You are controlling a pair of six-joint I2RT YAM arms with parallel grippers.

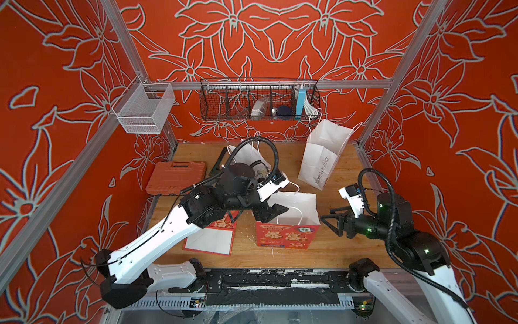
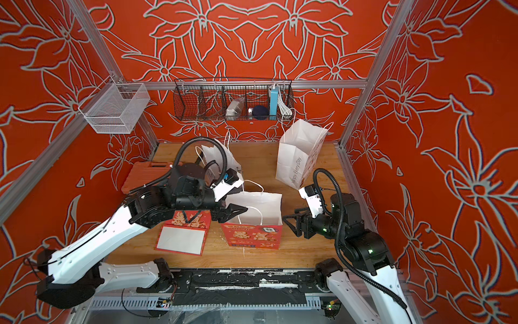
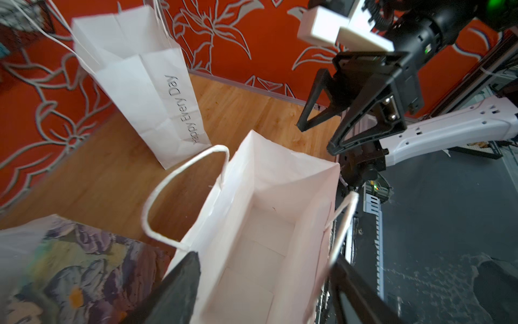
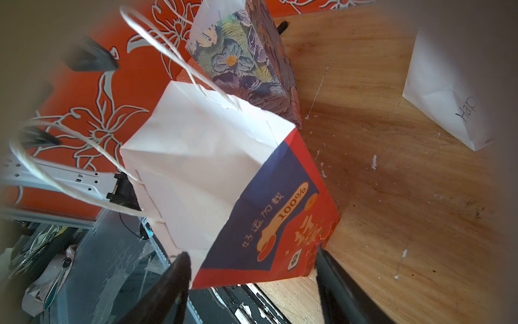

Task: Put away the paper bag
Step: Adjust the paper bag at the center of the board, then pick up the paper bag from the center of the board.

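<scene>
— So where does the red-printed paper bag [image 1: 291,224] stand?

— Upright on the table [image 1: 350,246] with its mouth open. It is near the tall white bag [image 1: 322,154], on that bag's robot-facing side, and apart from it.

— And the grippers?

— The left gripper [image 1: 273,211] hangs over the rim farthest from the tall white bag. Its jaws are apart, the fingers [image 3: 182,283] straddle the mouth, and nothing is clamped. The right gripper [image 1: 328,214] sits at the opposite side wall, closer to the tall white bag. It is also spread wide and holds nothing.

— Why flank it?

— Probably to push the side walls inward so it collapses. A like-printed bag [image 1: 210,238] lies folded flat, farther still from the tall white bag, and that is likely the intended result.
</scene>
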